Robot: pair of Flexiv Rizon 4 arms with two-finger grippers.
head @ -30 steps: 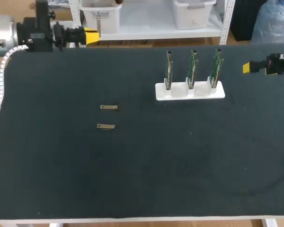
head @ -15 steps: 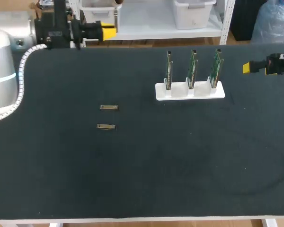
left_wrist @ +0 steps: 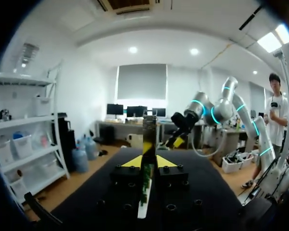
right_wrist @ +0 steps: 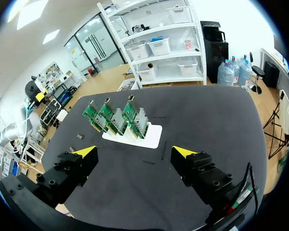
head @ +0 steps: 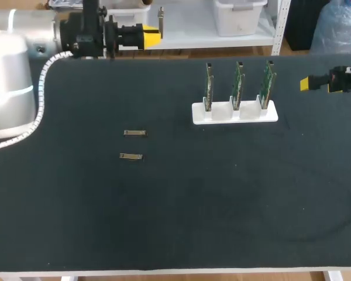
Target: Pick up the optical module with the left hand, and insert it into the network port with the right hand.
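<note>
Two grippers, one empty: left gripper (head: 153, 36), closed at the far edge, holds one silver module (head: 131, 156); right gripper (head: 305, 84) gapes wide.

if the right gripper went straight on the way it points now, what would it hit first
Likely the white stand of upright green boards, which lies ahead of the open right gripper, roughly between its fingers. Height is unclear, so it might pass above.
</note>
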